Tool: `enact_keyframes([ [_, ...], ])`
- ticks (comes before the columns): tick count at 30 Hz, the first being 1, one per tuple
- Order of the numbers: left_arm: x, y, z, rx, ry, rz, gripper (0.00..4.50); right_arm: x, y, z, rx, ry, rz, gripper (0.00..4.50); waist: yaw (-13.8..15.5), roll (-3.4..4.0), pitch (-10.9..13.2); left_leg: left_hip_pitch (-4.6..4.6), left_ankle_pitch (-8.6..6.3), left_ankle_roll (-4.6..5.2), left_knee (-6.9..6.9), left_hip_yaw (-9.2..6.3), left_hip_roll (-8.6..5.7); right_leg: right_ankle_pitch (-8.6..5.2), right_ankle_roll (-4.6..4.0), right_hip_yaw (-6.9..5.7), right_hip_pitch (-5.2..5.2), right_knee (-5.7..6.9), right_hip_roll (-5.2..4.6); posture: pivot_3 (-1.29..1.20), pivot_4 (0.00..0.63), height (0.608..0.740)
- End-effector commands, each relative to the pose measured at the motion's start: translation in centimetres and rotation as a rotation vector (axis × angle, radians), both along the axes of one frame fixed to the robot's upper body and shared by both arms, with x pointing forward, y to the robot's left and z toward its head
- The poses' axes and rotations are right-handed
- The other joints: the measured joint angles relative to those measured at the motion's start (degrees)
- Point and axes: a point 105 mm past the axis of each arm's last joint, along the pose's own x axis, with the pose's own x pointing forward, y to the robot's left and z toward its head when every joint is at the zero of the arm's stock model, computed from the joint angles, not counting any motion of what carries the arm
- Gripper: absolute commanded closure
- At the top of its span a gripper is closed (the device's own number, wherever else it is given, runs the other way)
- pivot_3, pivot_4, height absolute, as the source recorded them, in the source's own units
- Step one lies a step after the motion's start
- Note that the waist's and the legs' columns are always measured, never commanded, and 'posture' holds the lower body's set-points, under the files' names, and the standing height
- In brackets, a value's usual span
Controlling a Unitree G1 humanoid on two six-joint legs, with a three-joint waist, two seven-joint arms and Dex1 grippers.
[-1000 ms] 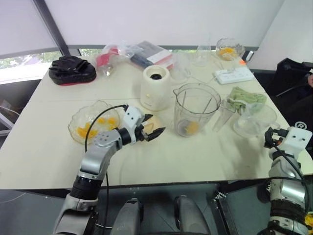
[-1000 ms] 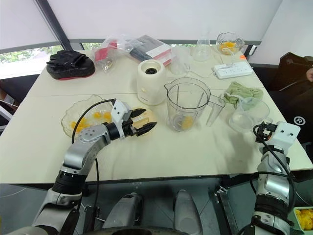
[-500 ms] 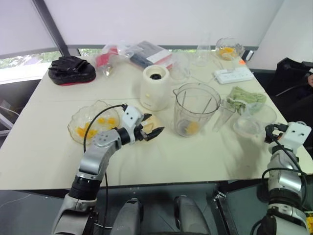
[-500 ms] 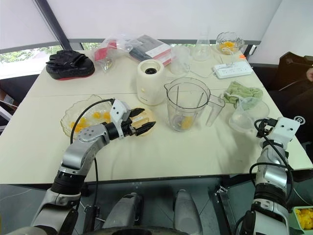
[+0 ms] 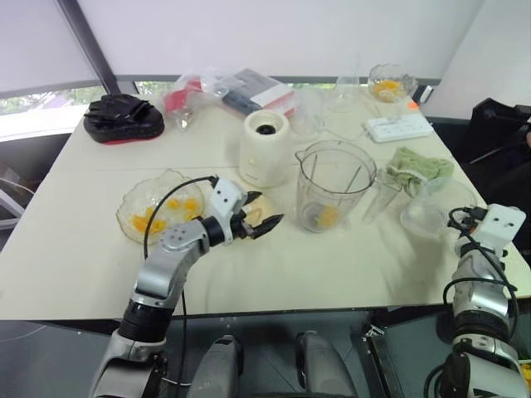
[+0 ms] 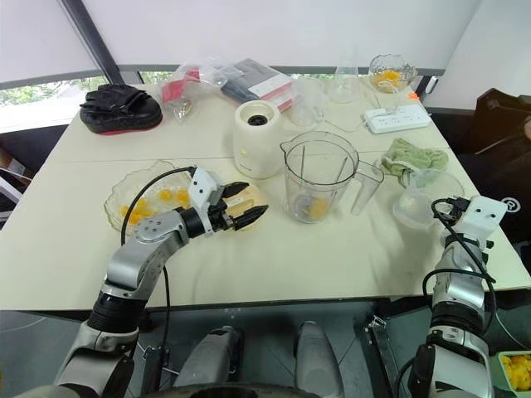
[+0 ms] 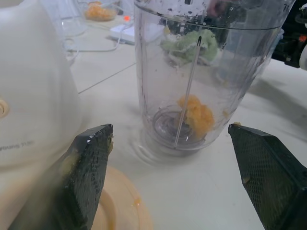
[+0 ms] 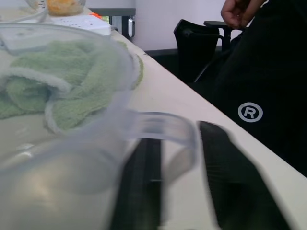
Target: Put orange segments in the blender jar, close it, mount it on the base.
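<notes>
My left tool (image 5: 265,209) is partly open and holds nothing. It hangs just over a flat pale orange lid (image 7: 120,201) on the worktop (image 5: 83,249). The blender jar (image 5: 332,178) stands right in front of this tool, upright and with no lid on it. A few orange segments (image 7: 196,115) lie at the bottom of the jar, by the blade. The cream-white base (image 5: 265,149) stands just beside the left tool, off to one side, and next to the jar. It has nothing on top. Behind this tool, by my arm, sits a scalloped glass bowl (image 5: 133,195) with more orange pieces in it.

My right tool (image 8: 175,136) is well apart from the jar, near the worktop's edge. Its fingers (image 8: 144,182) are still a little apart, and closing. A clear plastic jug (image 5: 431,217) is right in front of it, and the jug's handle (image 8: 163,124) is at the fingers. I cannot tell if the tool really grips that handle. A green cloth (image 5: 419,163) lies just past the jug.
</notes>
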Motion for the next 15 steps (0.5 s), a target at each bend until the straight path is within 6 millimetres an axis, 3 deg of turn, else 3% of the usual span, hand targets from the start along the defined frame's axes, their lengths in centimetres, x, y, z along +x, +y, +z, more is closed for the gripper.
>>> enact_keyframes([
  [1, -0.6, -0.5, 1.3, -0.020, -0.048, -0.024, 0.46, -0.4, -0.8, 0.5, -0.024, -0.005, -0.025, 4.46, 0.33, -0.03, 0.00, 0.02, 0.00, 0.00, 0.00, -0.02, 0.00, 0.00, 0.00, 0.00, 0.04, -0.01, 0.00, 0.00, 0.150, 0.740],
  [15, -0.6, -0.4, 1.3, -0.017, -0.043, -0.020, 0.46, -0.5, 0.4, 1.1, 0.078, -0.102, -0.057, 4.46, 0.14, -0.03, 0.00, 0.00, -0.01, 0.01, -0.01, -0.04, -0.01, -0.01, 0.00, -0.02, 0.07, -0.10, 0.00, 0.00, 0.150, 0.740],
])
